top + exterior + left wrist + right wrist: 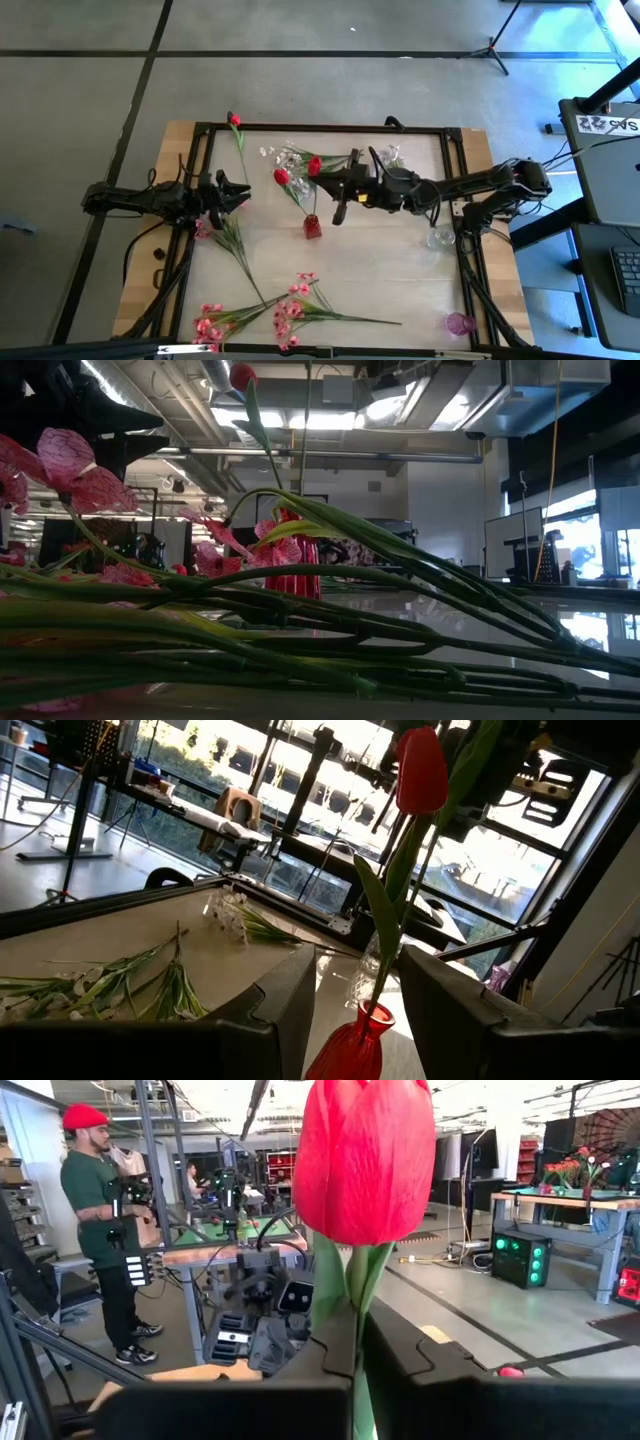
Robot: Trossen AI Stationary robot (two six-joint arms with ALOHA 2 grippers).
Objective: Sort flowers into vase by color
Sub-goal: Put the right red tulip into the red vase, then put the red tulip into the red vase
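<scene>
tulip [368, 1155]: stem hidden below claw fingers | red vase [293, 578]: base screened by stems [300, 630]

One red tulip [282, 176] already stands upright in the little red vase [312, 227]. A second red tulip [314, 165] is up off the bench, stem pinched. A third [234, 119] lies at the far edge, white sprigs [285, 154] near it, pink sprays [290, 310] sprawled along the front.

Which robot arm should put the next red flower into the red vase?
The right. Its hand is already shut on a red tulip, close above the red vase, which already holds one. The left hand is open and empty, off to the side.
</scene>
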